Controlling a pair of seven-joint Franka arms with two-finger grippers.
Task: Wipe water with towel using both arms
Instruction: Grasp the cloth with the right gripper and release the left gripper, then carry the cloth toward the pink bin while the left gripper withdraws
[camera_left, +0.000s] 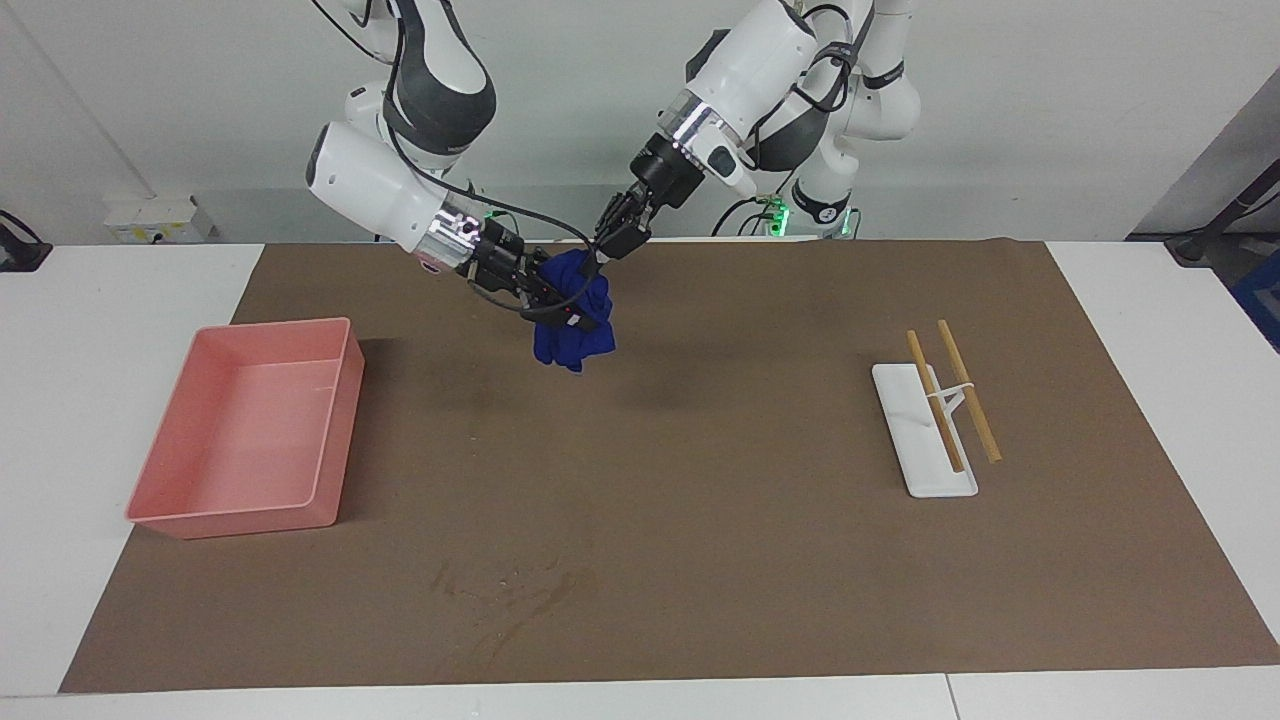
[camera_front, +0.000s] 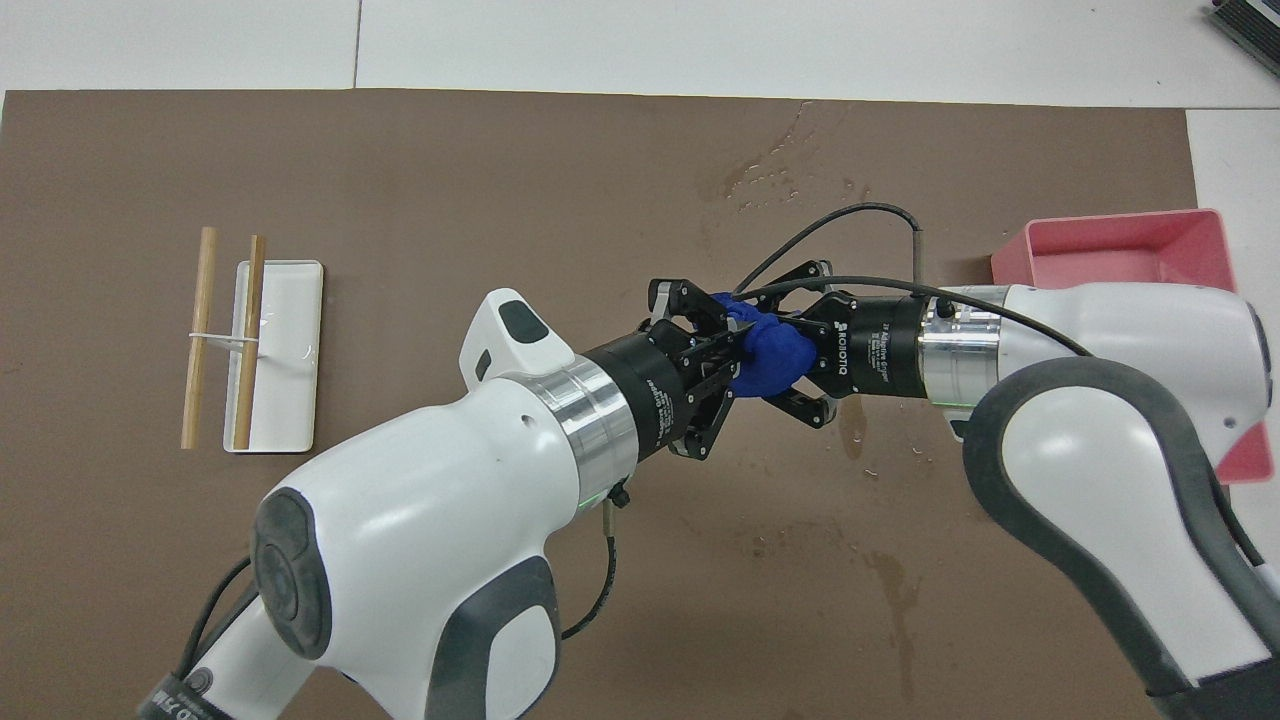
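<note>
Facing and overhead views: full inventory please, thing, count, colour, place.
mat: 1, brown, covers most of the white table.
towel: 1, deep blue, bunched, in the air over the mat, gripped by the left hand.
water: 1 streaky patch, slightly darker than the mat, farther from the robots than the towel; more drips show in the overhead view.
tray: 1, pink, empty, at the right arm's end.
dish: 1, white, flat, at the left arm's end.
sticks: 2, tan, tied together, lying across the dish.
left hand: black, shut on the towel.
right hand: black, closing on the towel.
</note>
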